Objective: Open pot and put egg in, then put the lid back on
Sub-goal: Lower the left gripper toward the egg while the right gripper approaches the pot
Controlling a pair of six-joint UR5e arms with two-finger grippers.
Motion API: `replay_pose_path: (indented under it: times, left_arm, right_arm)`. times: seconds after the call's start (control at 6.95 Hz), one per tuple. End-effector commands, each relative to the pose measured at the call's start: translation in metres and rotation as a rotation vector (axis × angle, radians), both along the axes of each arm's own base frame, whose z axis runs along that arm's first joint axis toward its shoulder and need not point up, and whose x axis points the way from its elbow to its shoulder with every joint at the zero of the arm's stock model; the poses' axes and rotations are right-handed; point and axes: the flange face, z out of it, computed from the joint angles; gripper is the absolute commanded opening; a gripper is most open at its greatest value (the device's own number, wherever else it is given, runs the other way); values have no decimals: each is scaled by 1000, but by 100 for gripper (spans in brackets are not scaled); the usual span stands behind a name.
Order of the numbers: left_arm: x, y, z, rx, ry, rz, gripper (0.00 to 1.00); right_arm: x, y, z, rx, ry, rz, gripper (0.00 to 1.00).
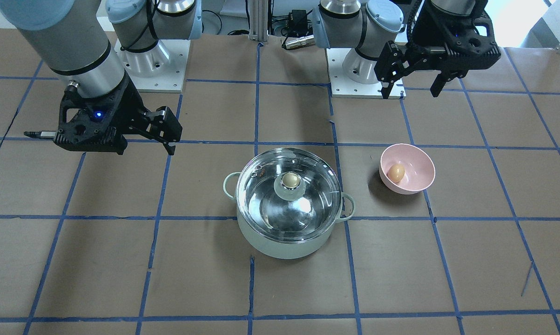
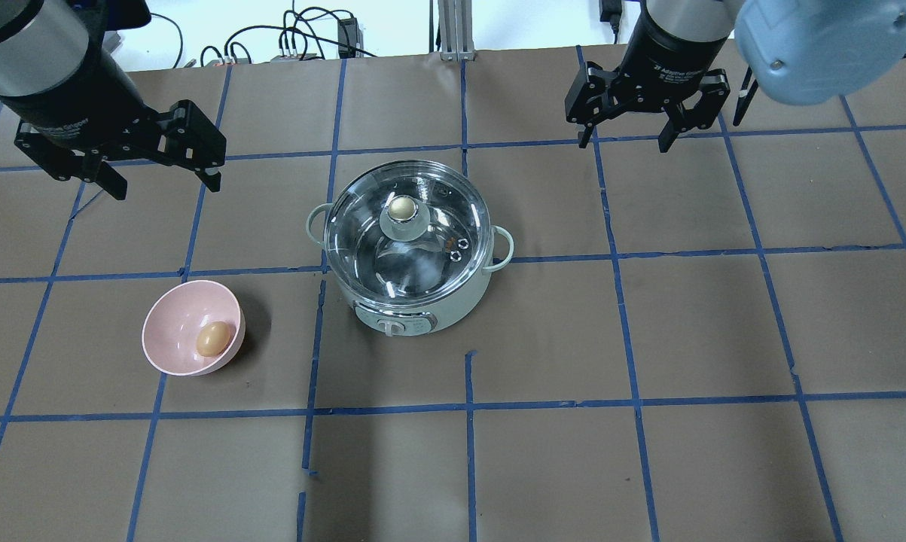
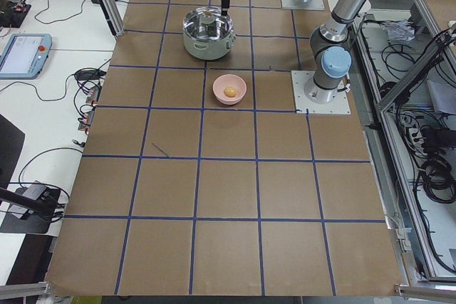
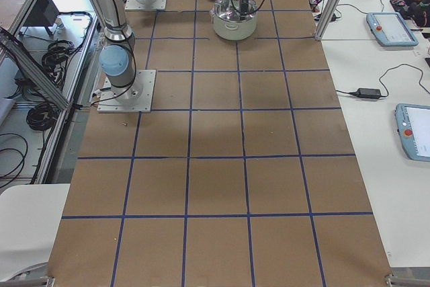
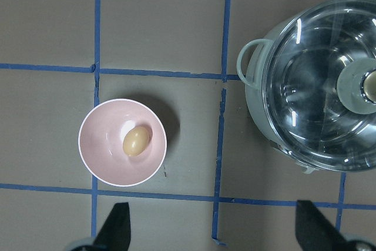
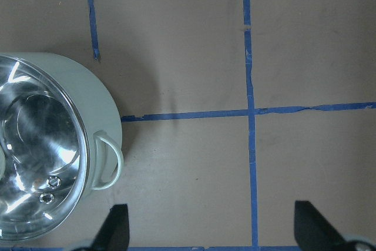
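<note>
Pot round, mint, steel-lined; lid domed glass; egg smooth oval.

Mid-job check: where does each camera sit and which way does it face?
Front-facing: across the table, facing the robot; left end effector on picture's right.
Overhead: behind the robot, looking down; right end effector on picture's right.
Exterior left: table's left end, looking along it; left arm near.
Exterior right: opposite end; right arm near.
Right wrist: straight down on pot; own fingertips.
Left wrist: down on egg, pink bowl, pot; own fingertips.
Both wrists share the pot.
</note>
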Motion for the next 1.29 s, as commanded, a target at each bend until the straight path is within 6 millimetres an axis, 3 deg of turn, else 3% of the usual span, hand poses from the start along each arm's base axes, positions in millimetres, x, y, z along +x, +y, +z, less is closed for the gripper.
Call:
replay_pose_path:
  times: [0.0,0.58,0.72,1.01,1.15]
  left_arm:
    - [0,0,0,-2,3,0,100]
    - [0,0,-1,2,0,-3,100]
    - [0,-2,-20,35,-1,-6,100]
    - [21,-13,-50,95,0,-17,100]
    - [46,-13,-76,141,11,-37,100]
  right_arm:
    - [0,0,1,-2,0,0,100]
    - [1,-2,1,-17,-1,2,100]
    - [3,-2,1,-19,-1,6,100]
    - [4,-7,-2,-36,-2,6,100]
    - [4,-9,-1,-46,-3,8,100]
